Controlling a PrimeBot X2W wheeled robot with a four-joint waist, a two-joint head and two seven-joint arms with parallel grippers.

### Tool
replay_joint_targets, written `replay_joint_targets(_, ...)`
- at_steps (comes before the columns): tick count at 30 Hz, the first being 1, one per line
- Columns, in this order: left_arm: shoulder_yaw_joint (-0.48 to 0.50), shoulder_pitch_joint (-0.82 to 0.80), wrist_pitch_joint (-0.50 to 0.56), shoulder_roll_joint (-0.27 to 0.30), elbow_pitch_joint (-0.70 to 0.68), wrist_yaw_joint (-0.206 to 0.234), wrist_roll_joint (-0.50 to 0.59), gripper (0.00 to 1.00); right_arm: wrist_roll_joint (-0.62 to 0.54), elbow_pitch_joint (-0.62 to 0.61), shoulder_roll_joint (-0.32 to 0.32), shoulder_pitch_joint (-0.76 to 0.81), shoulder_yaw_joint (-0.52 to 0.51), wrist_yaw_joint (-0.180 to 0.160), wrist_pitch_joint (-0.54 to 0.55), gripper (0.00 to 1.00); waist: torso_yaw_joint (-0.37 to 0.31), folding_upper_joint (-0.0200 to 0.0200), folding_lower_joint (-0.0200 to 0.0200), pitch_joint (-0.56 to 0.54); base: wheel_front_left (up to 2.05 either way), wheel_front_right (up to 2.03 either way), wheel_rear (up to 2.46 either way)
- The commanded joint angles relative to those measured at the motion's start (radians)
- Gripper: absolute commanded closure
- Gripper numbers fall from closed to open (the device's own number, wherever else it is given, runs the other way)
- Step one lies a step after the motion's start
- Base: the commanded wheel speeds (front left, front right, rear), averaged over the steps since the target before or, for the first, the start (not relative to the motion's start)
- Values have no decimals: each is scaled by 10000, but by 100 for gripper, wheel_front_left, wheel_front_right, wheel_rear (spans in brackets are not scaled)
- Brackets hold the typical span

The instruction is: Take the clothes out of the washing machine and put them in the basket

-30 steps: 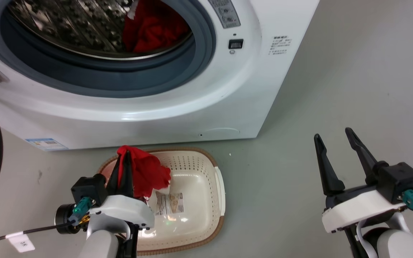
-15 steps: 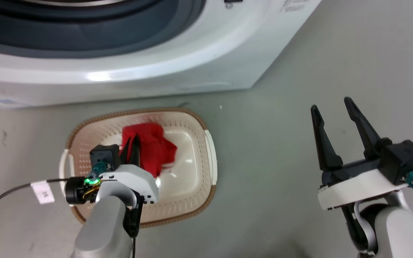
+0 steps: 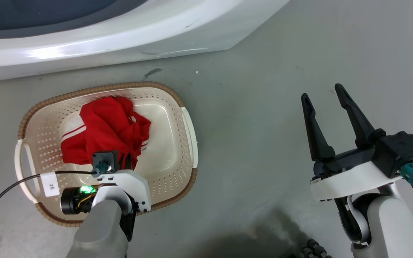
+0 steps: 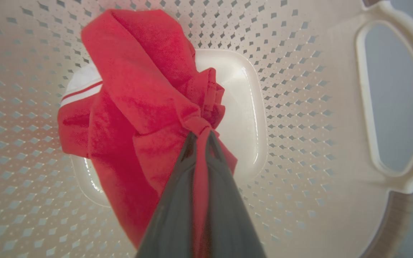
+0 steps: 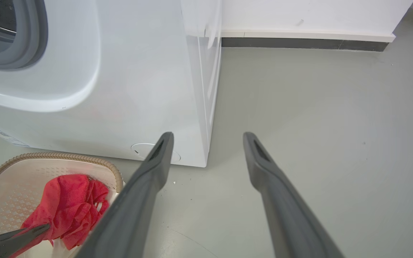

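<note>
The clothes [image 3: 102,125], bright red with white stripes on one edge, lie heaped on the floor of the cream basket [image 3: 172,157], which stands on the floor before the white washing machine [image 3: 120,39]. My left gripper [image 3: 126,162] reaches down into the basket and is shut on a bunched fold of the clothes [image 4: 138,89]; its tips [image 4: 199,135] pinch the cloth below the basket rim [image 4: 299,107]. My right gripper [image 3: 321,92] hovers open and empty over bare floor to the right. In the right wrist view, the gripper [image 5: 208,136] points past the washing machine [image 5: 138,71] corner, with basket [image 5: 56,156] and clothes [image 5: 66,204] at lower left.
A black cable with a white tag [image 3: 50,184] trails from my left wrist across the basket's left side. Grey floor stretches to the right of the machine up to a dark baseboard [image 5: 299,43]. The basket's handle [image 4: 389,100] opens onto the floor.
The head camera has tilted down, so the drum has left the view. My left gripper has lowered the clothes from above the rim into the basket, where they now spread out. The right gripper stays open.
</note>
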Motion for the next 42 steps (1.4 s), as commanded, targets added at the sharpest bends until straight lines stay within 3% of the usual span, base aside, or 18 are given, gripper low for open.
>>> replay_joint_targets(1,-62,-150,-24,32,273,-55,92,100,62,87,24,-186,-44,-7,-79,0,-43,0,-2,55,0,0,0)
replay_joint_targets(2,-62,-150,-24,32,273,-55,92,100,62,87,24,-186,-44,-7,-79,0,-43,0,-2,55,0,0,0)
replay_joint_targets(3,14,-169,-25,13,376,-42,30,85,52,136,23,-187,-67,-8,-97,0,-17,0,-2,14,0,0,0)
replay_joint_targets(4,33,-183,-25,-4,431,-53,29,54,41,187,24,-179,-82,-7,-110,0,17,0,-2,-51,0,0,0)
replay_joint_targets(5,-1,-159,-25,-18,518,-85,80,7,33,228,24,-187,-86,-7,-117,0,54,0,-2,-151,0,0,0)
replay_joint_targets(6,-8,-120,-25,-31,530,-82,90,0,27,273,24,-182,-92,-7,-107,0,98,0,-2,-277,0,0,0)
replay_joint_targets(16,92,795,-25,-161,-181,-269,77,0,-282,646,20,441,-311,-8,31,0,773,0,-2,-2423,0,0,0)
replay_joint_targets(25,568,2075,-25,-244,-2357,-45,-76,0,-292,590,21,1289,-642,-7,382,0,1158,0,-2,-4249,0,0,0)
replay_joint_targets(36,461,3074,-26,-246,-5475,510,31,0,-647,145,21,2057,-841,-7,831,0,1500,0,-2,-5428,0,0,0)
replay_joint_targets(42,406,3003,-26,-244,-6669,548,479,0,-764,-49,21,2334,-843,-8,970,0,1594,0,-2,-5776,0,0,0)
